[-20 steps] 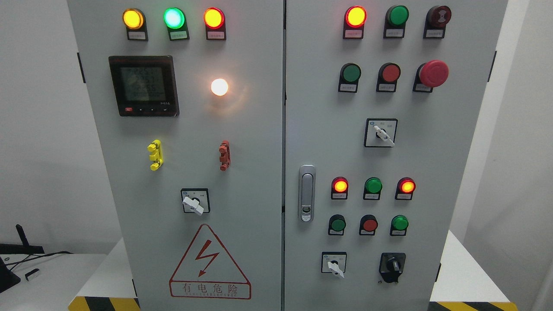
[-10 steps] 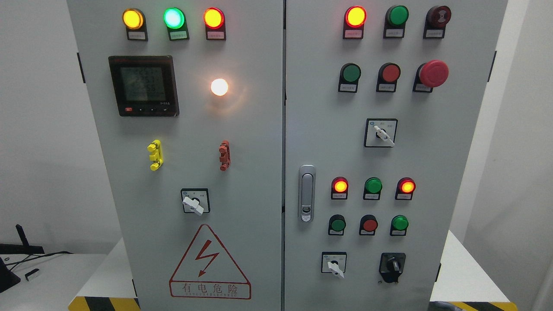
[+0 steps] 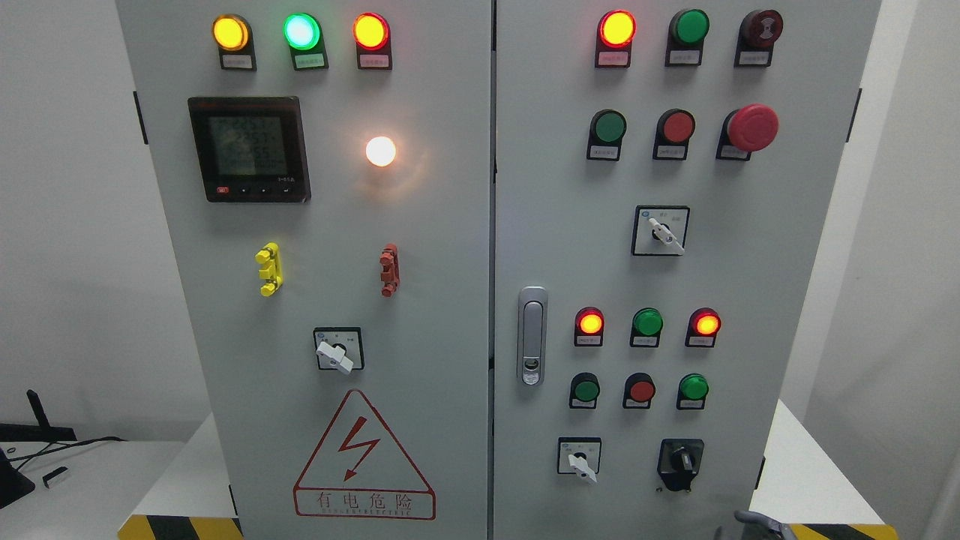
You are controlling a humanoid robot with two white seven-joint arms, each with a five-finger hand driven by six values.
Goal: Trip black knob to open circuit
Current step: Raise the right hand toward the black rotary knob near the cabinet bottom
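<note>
The black knob [image 3: 681, 459] sits low on the right door of the grey electrical cabinet [image 3: 450, 247], on a black base, its pointer standing roughly upright. A small grey part of my right hand [image 3: 757, 520] pokes in at the bottom edge, below and to the right of the knob and apart from it. Too little of the hand shows to tell its state. My left hand is out of view.
White selector switches [image 3: 579, 459] [image 3: 661, 231] [image 3: 337, 350], lit and unlit lamps, push buttons, a red mushroom stop button [image 3: 752, 127] and a door latch [image 3: 532, 335] share the panel. A meter display [image 3: 249, 148] is upper left. White platforms with hazard stripes flank the cabinet base.
A grey part of my right hand has risen into view at the bottom edge, right of the knob. The panel is unchanged.
</note>
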